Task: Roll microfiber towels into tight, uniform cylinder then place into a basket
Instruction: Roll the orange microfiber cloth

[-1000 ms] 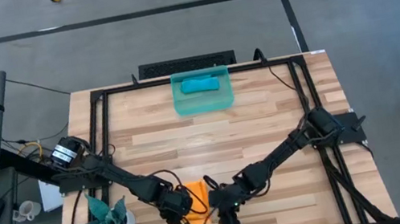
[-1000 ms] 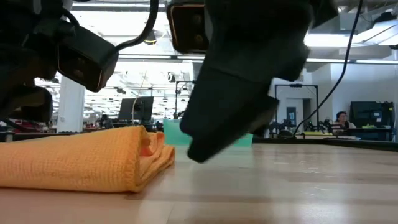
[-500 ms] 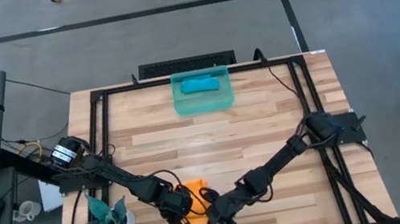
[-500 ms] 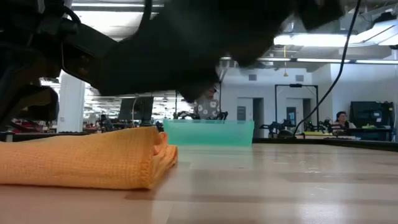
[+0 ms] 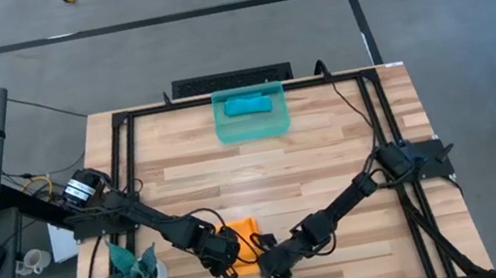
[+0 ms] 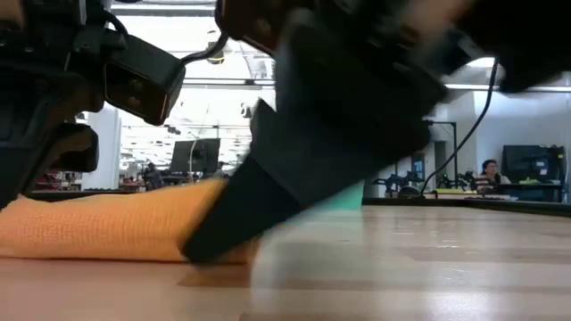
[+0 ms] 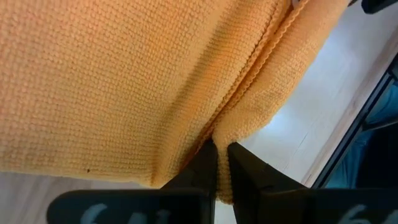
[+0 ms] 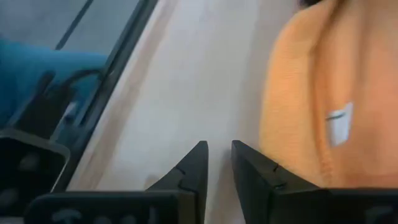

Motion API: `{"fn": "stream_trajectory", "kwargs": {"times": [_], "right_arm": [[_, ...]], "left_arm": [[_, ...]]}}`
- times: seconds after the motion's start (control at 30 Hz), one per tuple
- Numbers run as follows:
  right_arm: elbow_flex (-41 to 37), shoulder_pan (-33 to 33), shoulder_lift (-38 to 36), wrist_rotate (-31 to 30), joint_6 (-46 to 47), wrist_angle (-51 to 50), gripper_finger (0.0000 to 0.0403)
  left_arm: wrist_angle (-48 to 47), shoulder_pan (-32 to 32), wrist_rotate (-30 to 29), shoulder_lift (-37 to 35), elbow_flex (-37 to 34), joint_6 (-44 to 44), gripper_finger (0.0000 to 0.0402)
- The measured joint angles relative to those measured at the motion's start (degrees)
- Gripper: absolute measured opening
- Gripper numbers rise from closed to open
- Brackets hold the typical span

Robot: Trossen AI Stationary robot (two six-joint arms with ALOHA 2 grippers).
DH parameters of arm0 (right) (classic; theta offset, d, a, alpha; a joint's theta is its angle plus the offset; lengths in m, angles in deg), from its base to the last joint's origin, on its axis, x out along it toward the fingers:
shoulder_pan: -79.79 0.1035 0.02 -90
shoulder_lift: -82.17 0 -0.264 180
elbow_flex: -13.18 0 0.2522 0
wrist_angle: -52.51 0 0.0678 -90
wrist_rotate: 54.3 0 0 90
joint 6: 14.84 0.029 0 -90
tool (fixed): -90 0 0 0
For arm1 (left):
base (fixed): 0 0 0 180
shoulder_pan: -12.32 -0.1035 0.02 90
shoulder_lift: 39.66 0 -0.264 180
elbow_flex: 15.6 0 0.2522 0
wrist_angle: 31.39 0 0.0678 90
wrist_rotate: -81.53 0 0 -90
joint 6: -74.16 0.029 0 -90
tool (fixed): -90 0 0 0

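Note:
The orange towel (image 5: 242, 230) lies folded in several layers on the table close to its near edge; it also fills the left wrist view (image 7: 124, 81). My left gripper (image 5: 232, 259) is shut on it at its left side. My right gripper (image 8: 217, 158) hovers low over bare wood at the towel's right side, its fingers a narrow gap apart with nothing between them. In the low view one dark finger (image 6: 234, 218) slants down to the table in front of the towel (image 6: 107, 227). The basket (image 5: 224, 131) stands at the far edge with the rolled teal towel (image 5: 249, 105) inside. My left gripper pinches a bunched bit of the orange towel's hemmed edge (image 7: 231, 132) between its two fingers, several layers together. The fingers come slanting down from above. The towel lies flat on the table. My right gripper: I cannot tell whether its finger touches the towel's right end.
A teal spiky plant figure (image 5: 131, 276) stands at the table's near left corner. Black frame rails (image 5: 128, 169) run along the table's sides. Bare wood (image 5: 264, 172) lies between the towel and the basket.
My right gripper has come down toward the table and toward the orange towel's right end, rolling about its own line as it sank. The towel stays flat on the table in my left gripper's hold.

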Motion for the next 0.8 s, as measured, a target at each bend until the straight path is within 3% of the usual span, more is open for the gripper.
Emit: {"fn": "stream_trajectory", "kwargs": {"times": [0.5, 0.8], "right_arm": [[0.1, -1.8, -0.1, -11.4, 8.4, 1.2, 0.0065], [0.1, -3.8, -0.1, -12.9, 19.3, 1.7, 0.0065]], "left_arm": [[-0.3, 0.0, 0.3, -0.1, 0.0, 1.2, 0.0015], [-0.2, 0.0, 0.3, -0.1, 0.0, 1.6, 0.0015]]}}
